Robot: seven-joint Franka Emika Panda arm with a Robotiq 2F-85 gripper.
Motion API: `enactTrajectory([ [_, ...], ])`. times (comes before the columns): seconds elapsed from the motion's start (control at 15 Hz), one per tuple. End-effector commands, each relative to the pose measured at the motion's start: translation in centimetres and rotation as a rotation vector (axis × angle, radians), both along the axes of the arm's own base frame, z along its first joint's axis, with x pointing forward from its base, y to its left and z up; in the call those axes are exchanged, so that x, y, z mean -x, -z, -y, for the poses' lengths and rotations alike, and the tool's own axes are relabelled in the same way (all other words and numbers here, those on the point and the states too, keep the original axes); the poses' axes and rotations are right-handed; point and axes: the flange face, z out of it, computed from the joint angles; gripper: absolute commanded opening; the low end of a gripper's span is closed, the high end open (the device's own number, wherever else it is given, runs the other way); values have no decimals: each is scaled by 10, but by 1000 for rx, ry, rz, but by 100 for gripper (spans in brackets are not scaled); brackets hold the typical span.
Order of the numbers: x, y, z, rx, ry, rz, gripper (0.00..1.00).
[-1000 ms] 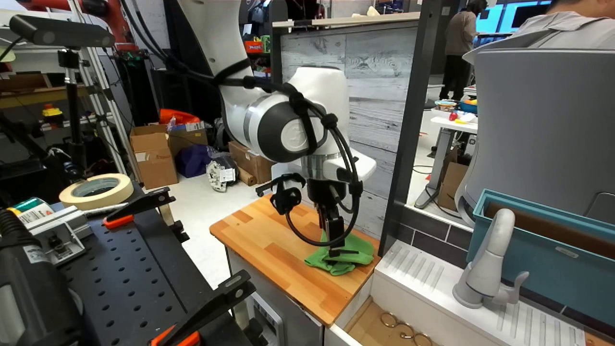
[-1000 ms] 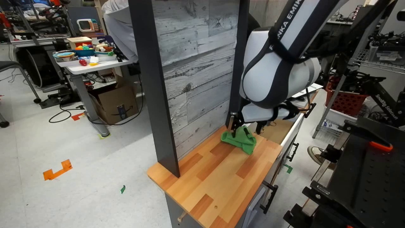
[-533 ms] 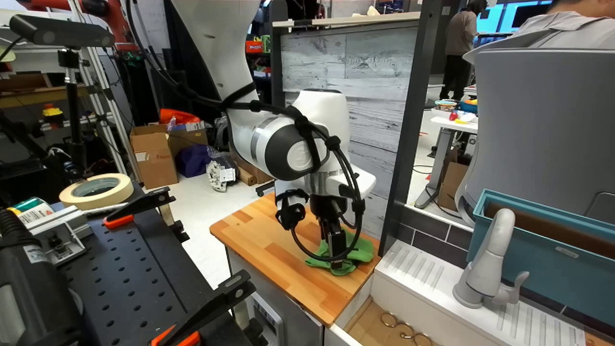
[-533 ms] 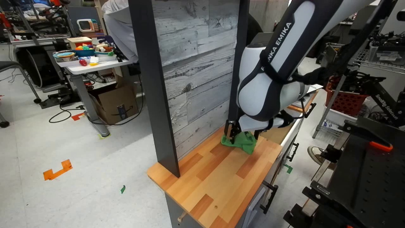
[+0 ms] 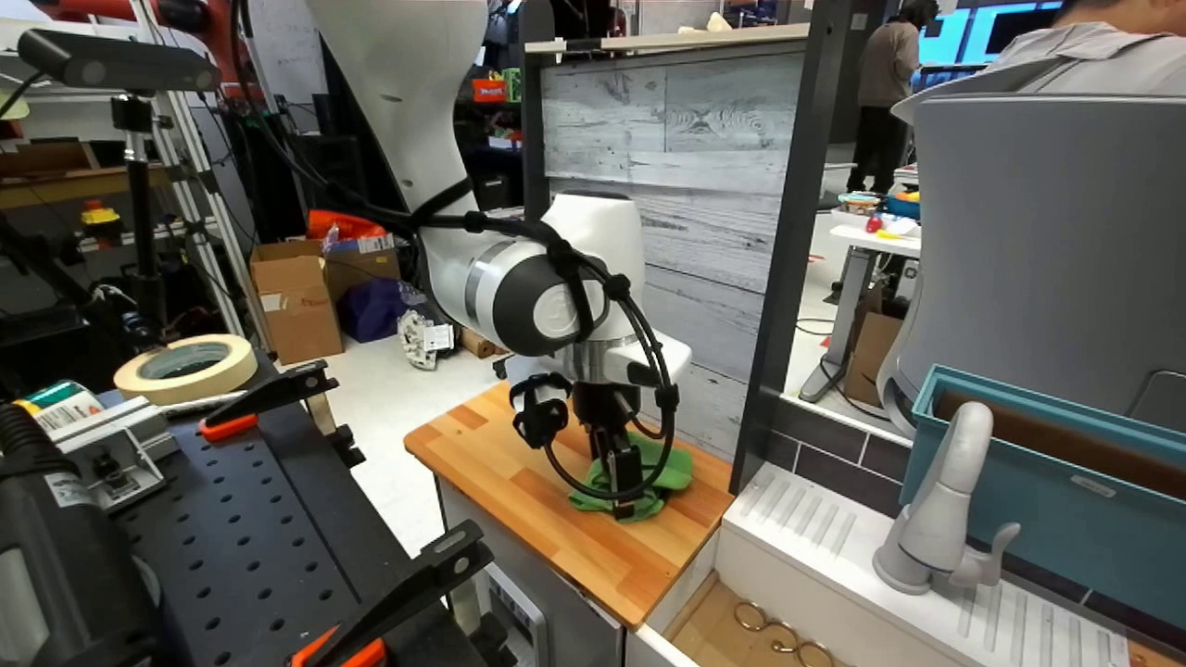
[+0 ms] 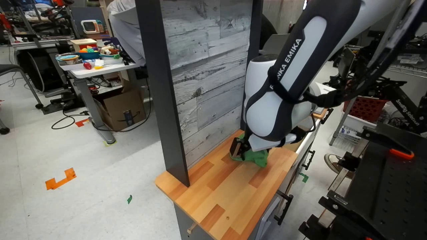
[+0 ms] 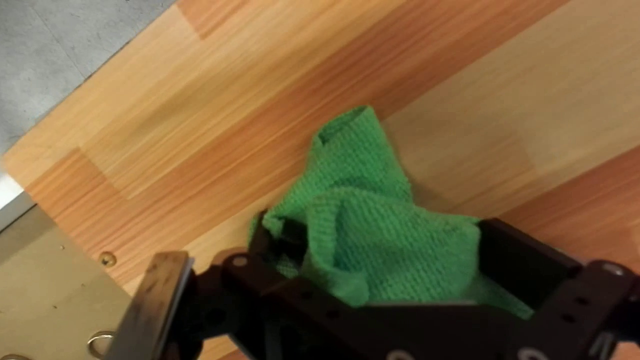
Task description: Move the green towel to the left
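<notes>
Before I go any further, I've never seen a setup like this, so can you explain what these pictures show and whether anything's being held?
You're seeing a big white robot arm reaching down. Two pictures are taken from outside it, from different places; the close-up looks down from its wrist past the jaws. On the wooden tabletop lies a crumpled green towel, and a gray wood-patterned panel stands along one side. The jaws, its black grasping part, stand apart with some of the towel bunched between them. Whether they really grip it, I can't tell.
</notes>
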Motion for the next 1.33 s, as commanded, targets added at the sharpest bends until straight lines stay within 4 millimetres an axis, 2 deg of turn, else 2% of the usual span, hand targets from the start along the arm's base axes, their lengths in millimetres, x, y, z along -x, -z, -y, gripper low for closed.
enactTrajectory([
  [0.0, 19, 5, -39, -7, -118, 4, 100],
  [0.47, 39, -5, -127, -34, -302, 11, 100],
  [0.6, 43, -9, -145, -26, -321, 12, 100],
  [0.73, 46, -14, -155, -14, -336, 16, 100],
  [0.93, 44, -28, -149, 26, -303, 23, 100],
  [1.07, 46, -48, -134, 70, -293, 18, 100],
  [1.27, 62, -89, -111, 82, -285, 96, 100],
])
